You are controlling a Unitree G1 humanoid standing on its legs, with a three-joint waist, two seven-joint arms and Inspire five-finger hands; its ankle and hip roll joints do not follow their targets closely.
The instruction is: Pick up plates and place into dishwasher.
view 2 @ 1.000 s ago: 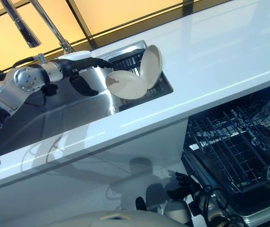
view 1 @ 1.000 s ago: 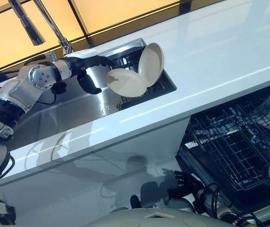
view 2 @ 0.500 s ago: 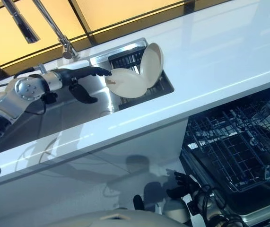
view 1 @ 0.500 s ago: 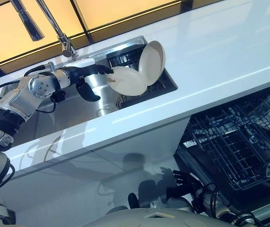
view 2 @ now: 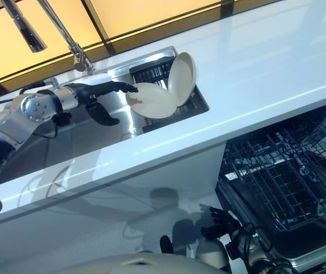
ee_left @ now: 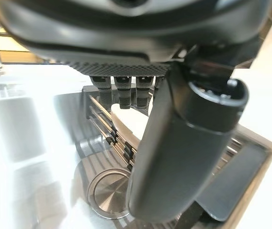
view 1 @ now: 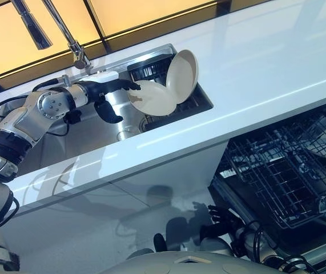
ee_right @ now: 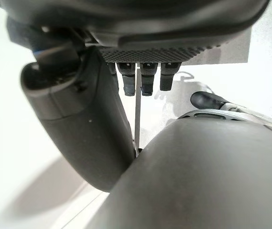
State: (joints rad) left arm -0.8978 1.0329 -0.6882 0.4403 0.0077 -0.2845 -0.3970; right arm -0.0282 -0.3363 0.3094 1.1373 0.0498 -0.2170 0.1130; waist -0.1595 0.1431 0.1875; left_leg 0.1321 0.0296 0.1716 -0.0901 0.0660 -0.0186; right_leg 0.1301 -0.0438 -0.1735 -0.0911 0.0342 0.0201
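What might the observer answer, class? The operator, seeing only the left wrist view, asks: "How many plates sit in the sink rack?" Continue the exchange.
Observer: Two: a tilted plate at the left hand's fingertips, an upright plate leaning behind it.
Operator: Where would they go?
Observer: The dishwasher rack is pulled out below the counter.
Operator: And the right hand?
Observer: Open, low beside that rack.

Left arm reaches forward, its left hand (view 1: 109, 92) open with fingers straight. Right hand (view 1: 222, 217) hangs low, fingers relaxed.
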